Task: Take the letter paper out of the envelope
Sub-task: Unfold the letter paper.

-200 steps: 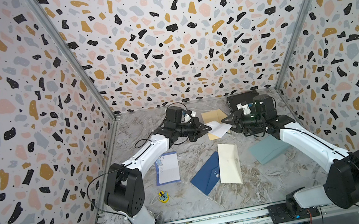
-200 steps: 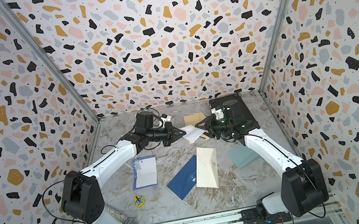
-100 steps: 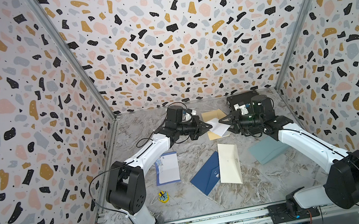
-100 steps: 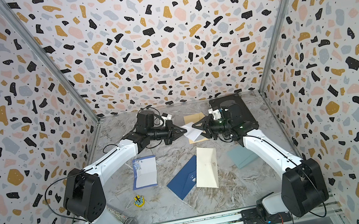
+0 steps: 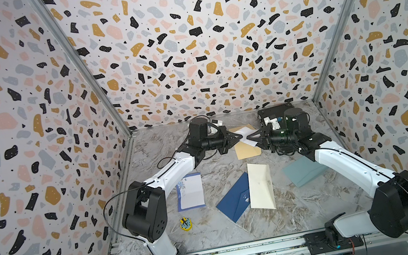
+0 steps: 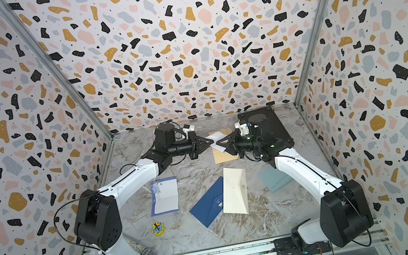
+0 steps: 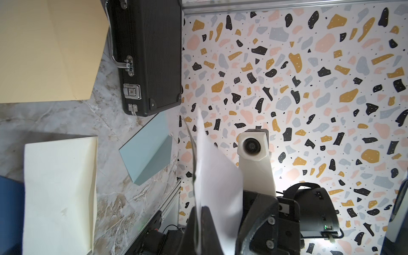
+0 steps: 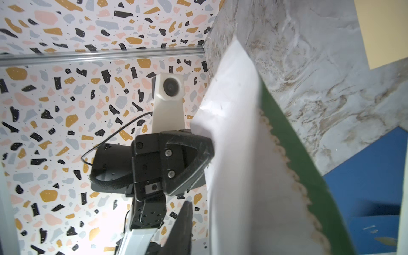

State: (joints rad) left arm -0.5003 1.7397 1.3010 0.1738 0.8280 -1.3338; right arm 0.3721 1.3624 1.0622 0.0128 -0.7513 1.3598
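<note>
ITEM: white paper [image 7: 217,176] | is being clamped by left gripper [image 7: 199,212] | is being flanked by right gripper [image 5: 249,136], closure cannot be told

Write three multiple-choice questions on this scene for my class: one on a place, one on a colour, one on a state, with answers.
1. Where is the black case?
A. at the back of the table, by the wall
B. at the front rail
C. in the middle

2. What colour is the envelope lying partly over the dark blue envelope?
A. teal
B. cream
C. tan

3. How is the white paper?
A. flat on the table
B. inside the case
C. pinched in the left fingers, off the table

Answers:
1 A, both top views show it close to the back wall.
2 B, the cream envelope covers the blue one's edge.
3 C, the left wrist view shows the fingers shut on it.
</note>
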